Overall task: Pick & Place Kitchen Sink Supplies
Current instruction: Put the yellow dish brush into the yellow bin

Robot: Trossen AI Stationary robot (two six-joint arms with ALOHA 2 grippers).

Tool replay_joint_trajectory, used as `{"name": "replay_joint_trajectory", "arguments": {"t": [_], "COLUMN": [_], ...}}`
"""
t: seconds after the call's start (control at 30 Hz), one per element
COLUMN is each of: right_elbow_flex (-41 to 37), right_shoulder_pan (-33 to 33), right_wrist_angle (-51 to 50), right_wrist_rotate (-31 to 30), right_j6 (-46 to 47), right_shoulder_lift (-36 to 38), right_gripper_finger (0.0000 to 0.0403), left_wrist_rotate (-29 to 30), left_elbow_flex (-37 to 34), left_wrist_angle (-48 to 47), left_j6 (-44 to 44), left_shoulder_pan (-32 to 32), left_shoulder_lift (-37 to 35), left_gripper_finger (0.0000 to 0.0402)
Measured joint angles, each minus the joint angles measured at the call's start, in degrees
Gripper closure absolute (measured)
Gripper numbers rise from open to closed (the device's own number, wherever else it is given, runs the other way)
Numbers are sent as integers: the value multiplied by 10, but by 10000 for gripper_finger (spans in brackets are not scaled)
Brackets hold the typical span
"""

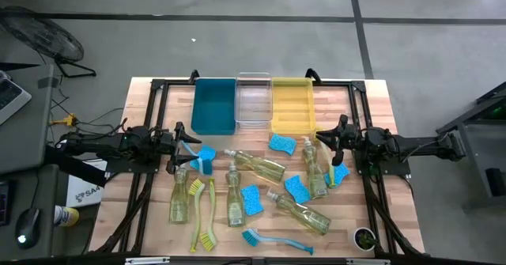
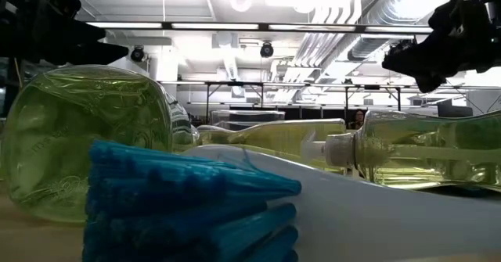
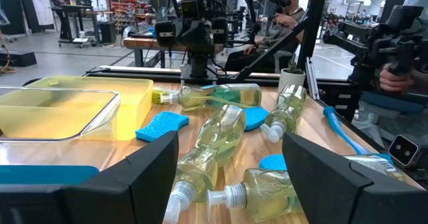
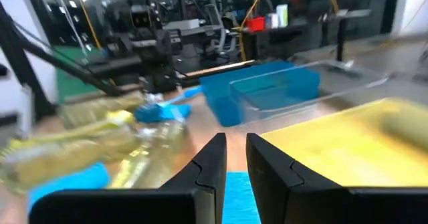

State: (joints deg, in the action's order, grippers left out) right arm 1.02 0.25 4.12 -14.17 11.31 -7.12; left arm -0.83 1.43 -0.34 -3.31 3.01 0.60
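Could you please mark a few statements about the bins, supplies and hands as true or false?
1. The clear bin sits between the teal bin and the yellow bin. True.
2. The yellow bin holds a soap bottle. False: it holds no bottle.
3. The left hand is open. True.
4. The right hand grips a sponge. False: it is shut on nothing.
5. A blue brush lies near the table's front edge. True.

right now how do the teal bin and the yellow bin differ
The teal bin is opaque blue-green and sits at the row's left end; the yellow bin is translucent yellow and sits at the right end, past the clear bin. A blue sponge lies just before the yellow one. Both are rectangular, upright and empty.
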Motion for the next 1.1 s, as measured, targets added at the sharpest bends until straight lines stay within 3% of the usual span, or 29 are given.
{"name": "replay_joint_trajectory", "arguments": {"t": [0.3, 0.6, 0.87, 1.1], "right_elbow_flex": [0, 0, 0, 12], "right_shoulder_pan": [0, 0, 0, 0], "right_wrist_angle": [1, -9, -10, -40], "right_wrist_rotate": [38, 47, -31, -75], "right_j6": [79, 79, 134, 174], "right_shoulder_lift": [0, 0, 0, -1], "right_gripper_finger": [350, 350, 342, 291], "left_wrist_rotate": [0, 0, 0, 0], "left_elbow_flex": [0, 0, 0, 0], "left_wrist_angle": [0, 0, 0, 0], "left_j6": [0, 0, 0, 0], "left_shoulder_pan": [0, 0, 0, 0], "left_shoulder_lift": [0, 0, 0, 0], "left_gripper_finger": [137, 137, 137, 137]}}
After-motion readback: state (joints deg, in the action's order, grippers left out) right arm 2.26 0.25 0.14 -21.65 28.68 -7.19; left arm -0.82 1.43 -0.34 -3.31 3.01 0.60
